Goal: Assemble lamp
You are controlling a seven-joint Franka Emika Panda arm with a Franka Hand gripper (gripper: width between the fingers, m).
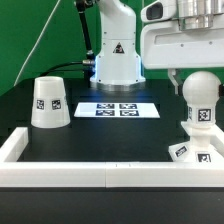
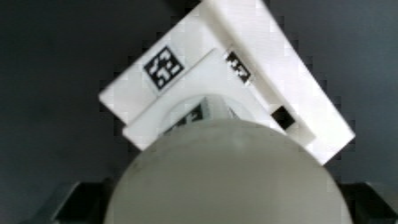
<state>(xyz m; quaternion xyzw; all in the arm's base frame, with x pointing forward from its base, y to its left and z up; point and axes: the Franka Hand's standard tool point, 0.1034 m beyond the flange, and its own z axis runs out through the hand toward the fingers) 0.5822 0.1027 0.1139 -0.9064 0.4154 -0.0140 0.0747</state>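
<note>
The white bulb (image 1: pixel 200 98) stands upright at the exterior view's right, its round head up and a tag on its stem, right over the blocky white base (image 1: pixel 193 151). My gripper (image 1: pixel 196 82) comes down from above and is shut on the bulb's head. In the wrist view the grey round head (image 2: pixel 222 170) fills the space between my dark fingers (image 2: pixel 79 203), and the tagged base (image 2: pixel 222 75) lies beyond it. The tapered shade (image 1: pixel 50 103) stands mouth down at the exterior view's left, apart from the gripper.
The marker board (image 1: pixel 118 109) lies flat in the middle of the black table. The white robot pedestal (image 1: pixel 117 62) with a triangle sticker stands behind it. A low white wall (image 1: pixel 90 172) borders the table's front and sides.
</note>
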